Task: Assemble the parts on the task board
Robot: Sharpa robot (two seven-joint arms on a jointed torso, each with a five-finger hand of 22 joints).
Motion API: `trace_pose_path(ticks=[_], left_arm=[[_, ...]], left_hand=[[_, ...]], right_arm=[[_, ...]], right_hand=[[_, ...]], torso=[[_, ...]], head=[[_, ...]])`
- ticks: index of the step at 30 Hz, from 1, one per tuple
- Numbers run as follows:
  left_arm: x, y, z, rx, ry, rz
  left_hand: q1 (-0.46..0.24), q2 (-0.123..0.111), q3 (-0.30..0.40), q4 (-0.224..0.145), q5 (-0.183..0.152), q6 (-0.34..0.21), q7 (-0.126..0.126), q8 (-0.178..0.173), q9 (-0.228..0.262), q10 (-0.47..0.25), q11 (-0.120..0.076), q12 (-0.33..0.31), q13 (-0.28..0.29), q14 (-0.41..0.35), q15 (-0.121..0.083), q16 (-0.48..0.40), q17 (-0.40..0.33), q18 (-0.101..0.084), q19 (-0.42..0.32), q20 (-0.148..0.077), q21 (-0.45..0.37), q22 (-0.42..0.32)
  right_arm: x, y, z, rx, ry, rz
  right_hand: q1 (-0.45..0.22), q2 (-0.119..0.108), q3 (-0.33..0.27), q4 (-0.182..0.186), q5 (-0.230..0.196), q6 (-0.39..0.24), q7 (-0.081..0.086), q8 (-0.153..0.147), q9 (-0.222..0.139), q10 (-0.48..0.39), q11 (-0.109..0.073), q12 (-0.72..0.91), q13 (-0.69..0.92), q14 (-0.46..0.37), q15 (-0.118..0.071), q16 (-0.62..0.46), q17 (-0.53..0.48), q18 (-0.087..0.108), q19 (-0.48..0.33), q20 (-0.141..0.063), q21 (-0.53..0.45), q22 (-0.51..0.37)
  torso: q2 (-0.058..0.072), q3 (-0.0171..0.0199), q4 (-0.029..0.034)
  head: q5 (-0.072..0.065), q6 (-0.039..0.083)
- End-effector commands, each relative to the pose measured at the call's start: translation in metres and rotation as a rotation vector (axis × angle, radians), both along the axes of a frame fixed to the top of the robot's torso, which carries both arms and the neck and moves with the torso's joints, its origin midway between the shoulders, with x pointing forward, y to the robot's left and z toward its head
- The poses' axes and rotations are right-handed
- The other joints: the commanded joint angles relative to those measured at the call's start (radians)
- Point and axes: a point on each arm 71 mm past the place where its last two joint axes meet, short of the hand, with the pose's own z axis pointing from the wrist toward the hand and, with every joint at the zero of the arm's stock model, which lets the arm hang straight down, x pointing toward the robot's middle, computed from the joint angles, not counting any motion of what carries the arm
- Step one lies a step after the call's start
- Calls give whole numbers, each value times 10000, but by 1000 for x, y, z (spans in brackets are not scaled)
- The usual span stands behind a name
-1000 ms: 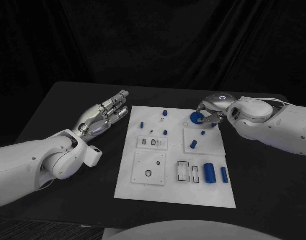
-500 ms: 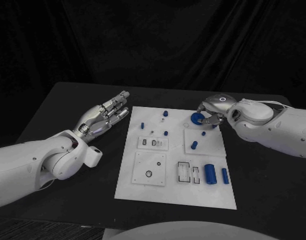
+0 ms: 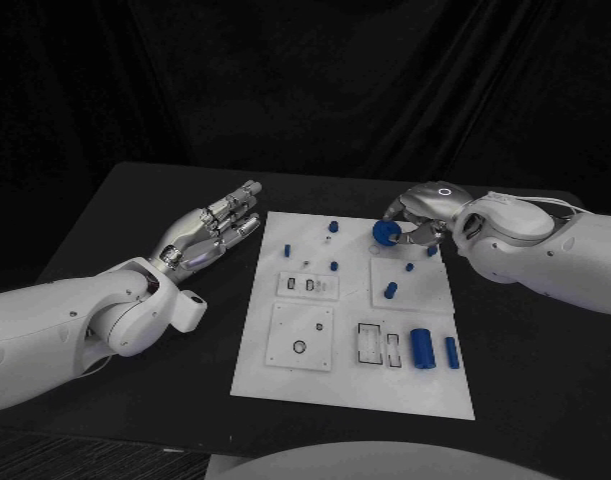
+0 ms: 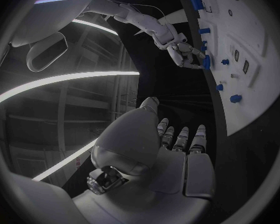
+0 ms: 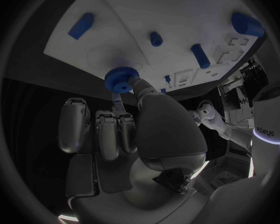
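The white task board [image 3: 320, 380] lies in the middle of the black table. My right hand [image 3: 418, 218] hovers over its far right corner and pinches a blue toothed wheel [image 3: 387, 232] between thumb and a finger; the wheel [image 5: 120, 78] hangs just above the board [image 5: 177, 15]. Several blue parts lie on the board: a big cylinder [image 3: 421, 347], a thin one [image 3: 449, 352], a short pin [image 3: 390, 291] and small pegs [image 3: 334, 227]. My left hand [image 3: 207, 233] hovers open above the table left of the board, holding nothing; its fingers [image 4: 177, 139] stretch toward the board [image 4: 252, 84].
Two square white inset plates [image 3: 301, 336] and slots [image 3: 369, 341] mark the board's near half. The black table [image 3: 118, 210] ends in a dark curtain behind. Bare table lies to the right of the board [image 3: 521, 350].
My right hand has lifted slightly and shifted a little left with the blue wheel. The left hand has stayed where it was.
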Motion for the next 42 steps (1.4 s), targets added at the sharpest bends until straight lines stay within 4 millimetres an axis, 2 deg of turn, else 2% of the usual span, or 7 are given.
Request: trace_pose_path(ticks=[1,5,12,24,35,40,42], left_arm=[[-1,-3,2,-220,-158,-186],[-1,-4,1,-231,-148,-228],[0,-6,1,-243,-123,-294],[1,-10,1,-262,-83,-393],[2,-12,0,-266,-59,-450],[1,-12,0,-262,-48,-456],[1,-12,0,-259,-44,-453]], left_hand=[[0,-63,58,-18,27,4,43,24,2,20,65,-65,-9,-4,62,-36,-13,108,-32,72,50,15],[0,-63,58,-18,27,4,43,24,2,20,65,-65,-9,-4,62,-36,-13,108,-32,72,50,15],[-6,-66,65,-22,27,-6,42,21,1,20,78,-65,-9,-4,77,-36,-13,108,-28,82,53,17],[-11,-67,74,-26,29,-17,43,19,-1,20,91,-65,-9,-4,94,-36,-13,107,-24,93,56,18],[-13,-66,80,-29,29,-21,43,17,-2,20,98,-65,-9,-4,105,-36,-13,107,-22,99,57,19],[-17,-67,89,-34,28,-25,44,16,-2,20,108,-65,-9,-4,126,-36,-13,106,-18,109,59,20],[-19,-68,93,-36,28,-24,46,16,-2,20,109,-65,-9,-4,131,-36,-13,106,-14,113,63,22]], right_arm=[[-1,13,5,511,74,269],[-1,29,7,556,139,616],[6,54,4,481,271,1059],[14,81,-6,300,518,1391],[18,96,-12,121,738,1531],[20,97,-14,29,842,1473],[20,97,-15,-11,889,1441]], right_hand=[[-65,78,38,13,17,907,-471,324,907,1059,93,25,2633,1048,12,26,2632,-133,77,-10,48,1334],[-53,69,74,0,61,878,-436,267,903,1059,124,25,2633,1048,39,26,2632,-140,99,10,72,1355],[-47,56,102,-9,47,835,-399,206,891,1059,155,25,2633,1048,60,26,2632,-143,110,27,81,1368],[-71,24,171,1,-32,665,-314,-1,829,1059,228,25,2633,1048,113,26,2632,-135,96,76,43,1370],[-85,-8,259,4,-133,444,-269,-242,745,1059,253,25,2633,1048,153,26,2632,-99,7,125,-117,1315],[-118,-68,371,27,-150,-17,-208,-400,572,1059,188,25,2633,1048,163,26,2632,-54,-112,152,-323,1245],[-125,-118,457,33,-152,-485,-192,-403,393,1059,170,25,2633,1048,180,26,2632,-23,-202,168,-480,1191]], torso=[[-11,-14,16],[6,-15,38],[8,-20,21],[11,-8,10],[22,3,30],[23,-2,25],[19,-6,11]], head=[[-25,29],[-75,57],[-97,91],[-20,65],[-94,41],[-73,34],[-63,31]])
